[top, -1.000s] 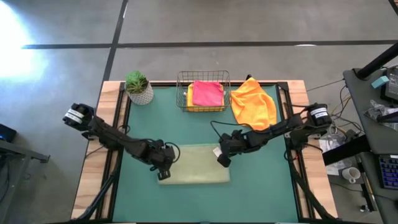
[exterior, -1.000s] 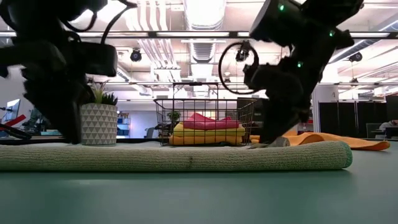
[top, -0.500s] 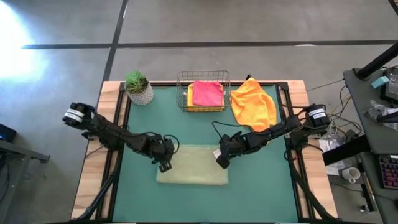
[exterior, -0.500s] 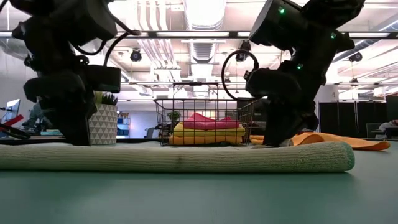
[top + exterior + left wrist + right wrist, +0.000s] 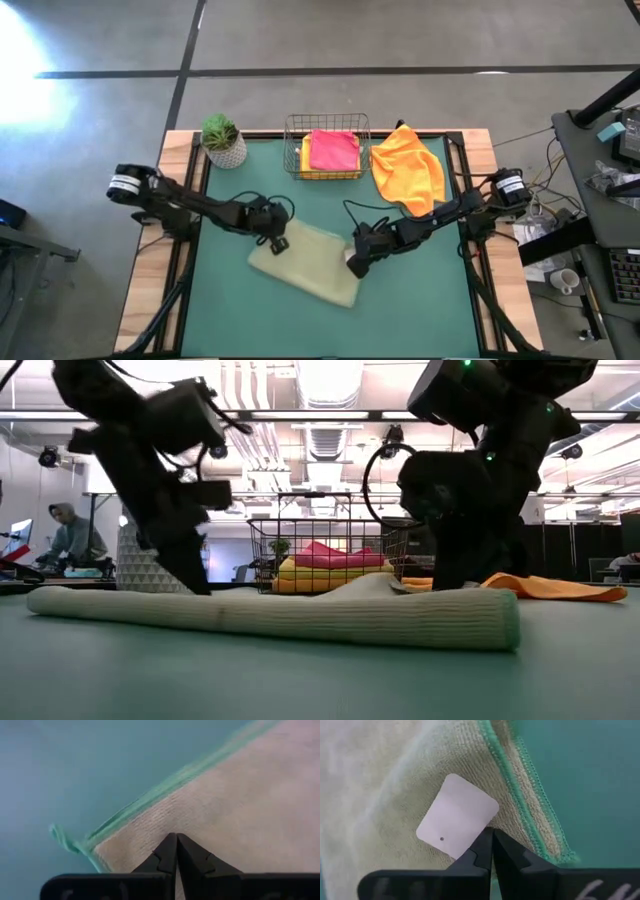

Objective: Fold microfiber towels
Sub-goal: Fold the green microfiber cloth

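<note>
Soft, limp sage towel (image 5: 305, 262): both tools clenched on its far corners, left tool (image 5: 277, 243) and right tool (image 5: 353, 264). Pinch hemmed corners; it drapes and slides.

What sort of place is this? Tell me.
Probably a robotics lab or workshop: a green work table on a bare concrete floor, exposed ceiling ducts, and a desk with electronics alongside.

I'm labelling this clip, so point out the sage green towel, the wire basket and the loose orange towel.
sage green towel (image 5: 305, 262): high view, middle of its folded top.
wire basket (image 5: 326, 119): high view, far rim.
orange towel (image 5: 408, 168): high view, middle of its crumpled surface.
</note>
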Robot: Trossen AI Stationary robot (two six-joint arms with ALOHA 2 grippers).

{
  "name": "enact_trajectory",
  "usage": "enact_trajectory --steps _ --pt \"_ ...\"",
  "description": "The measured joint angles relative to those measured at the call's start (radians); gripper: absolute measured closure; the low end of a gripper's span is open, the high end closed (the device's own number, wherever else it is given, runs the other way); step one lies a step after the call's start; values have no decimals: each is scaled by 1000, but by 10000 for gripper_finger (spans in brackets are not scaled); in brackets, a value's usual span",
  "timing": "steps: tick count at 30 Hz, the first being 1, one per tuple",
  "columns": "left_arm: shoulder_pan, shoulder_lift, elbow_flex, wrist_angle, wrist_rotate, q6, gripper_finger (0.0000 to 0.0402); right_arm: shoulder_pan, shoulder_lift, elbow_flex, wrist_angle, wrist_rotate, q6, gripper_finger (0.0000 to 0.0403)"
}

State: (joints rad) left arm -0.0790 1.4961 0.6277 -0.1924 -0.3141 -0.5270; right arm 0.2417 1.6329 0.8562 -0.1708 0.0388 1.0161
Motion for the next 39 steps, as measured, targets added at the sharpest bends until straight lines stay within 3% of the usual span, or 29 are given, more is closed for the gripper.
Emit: enact_trajectory --steps 7,14,18,25,39 --pt "100 52 27 31 54 94 401 1 -18 -1 57 -39 5 394" --pt "97 -33 85 26 134 115 401 1 -147 -1 43 12 -49 394" --pt "57 -66 120 26 199 116 402 1 -250 -1 -6 104 -89 394" --pt "-91 -52 183 45 205 115 402 0 -388 -1 -31 192 -145 394" --pt "-246 169 362 113 204 63 402 3 -393 0 -42 197 -201 394"
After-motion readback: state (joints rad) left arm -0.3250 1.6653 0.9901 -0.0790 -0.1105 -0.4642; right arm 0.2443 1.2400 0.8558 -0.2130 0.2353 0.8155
